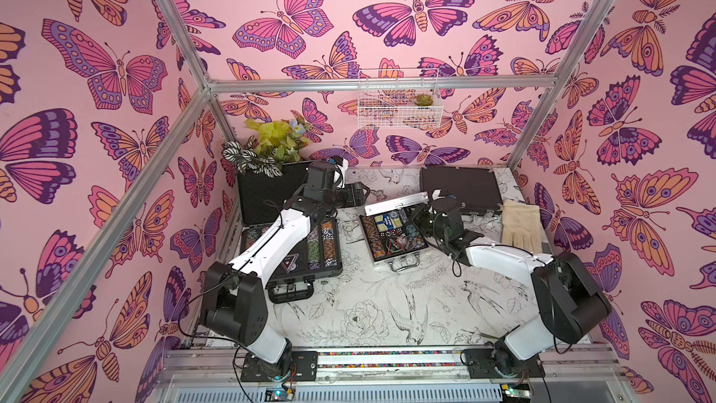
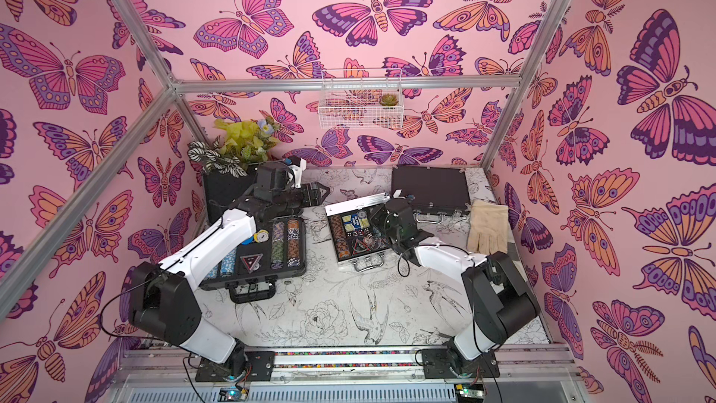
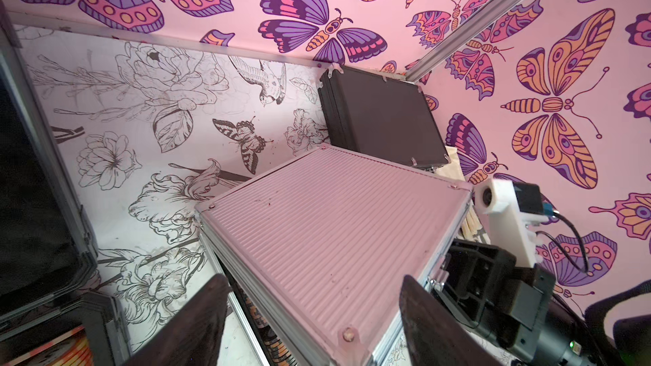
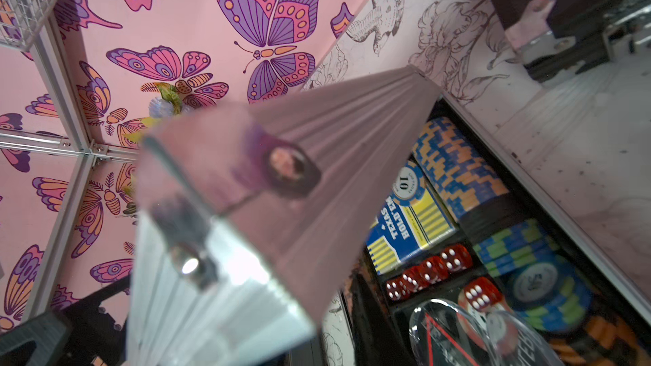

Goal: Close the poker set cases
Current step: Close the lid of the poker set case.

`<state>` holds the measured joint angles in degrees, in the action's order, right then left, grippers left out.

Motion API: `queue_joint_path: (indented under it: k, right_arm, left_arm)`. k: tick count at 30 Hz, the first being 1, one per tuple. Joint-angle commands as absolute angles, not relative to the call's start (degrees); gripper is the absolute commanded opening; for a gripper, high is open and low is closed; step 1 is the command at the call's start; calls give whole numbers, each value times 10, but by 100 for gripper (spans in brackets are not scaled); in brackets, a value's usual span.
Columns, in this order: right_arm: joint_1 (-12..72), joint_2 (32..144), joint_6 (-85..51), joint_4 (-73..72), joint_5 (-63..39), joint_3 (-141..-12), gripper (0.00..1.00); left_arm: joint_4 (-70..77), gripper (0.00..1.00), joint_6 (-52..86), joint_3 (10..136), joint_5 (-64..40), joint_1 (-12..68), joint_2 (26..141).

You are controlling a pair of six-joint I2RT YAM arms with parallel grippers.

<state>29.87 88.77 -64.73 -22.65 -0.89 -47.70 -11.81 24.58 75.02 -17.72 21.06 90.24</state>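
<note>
Black plastic case [image 1: 263, 193] at the left stands open, lid upright, chips showing. The left gripper [image 1: 358, 192] hangs beside that lid, jaws spread wide and empty. Mid-table, the small silver case [image 1: 391, 203] looks to be the one in hand: its lid leans half-raised with the right gripper [image 1: 419, 214] at its corner, though I cannot tell whether those jaws clamp it. Next, that lid needs pressing flat onto its base. Back right, the black case [image 1: 461, 188] lies closed.

Both top views look steeply down from high at the front onto the whole table [image 1: 348, 304] (framing nearly equal). The left wrist camera faces the silver case lid [image 3: 327, 241] and black case [image 3: 384, 117]. The right wrist camera shares that lid, very close.
</note>
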Motion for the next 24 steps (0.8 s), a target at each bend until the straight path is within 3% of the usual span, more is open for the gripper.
queue_joint_path:
  k: [1, 24]
  right_arm:
    - [296, 863, -648, -229, -9, -445, 32]
    - [287, 840, -582, -172, -53, -323, 34]
  left_arm:
    - [-135, 77, 225, 753, -146, 225, 898]
    - [-165, 76, 202, 804, -80, 344, 1028]
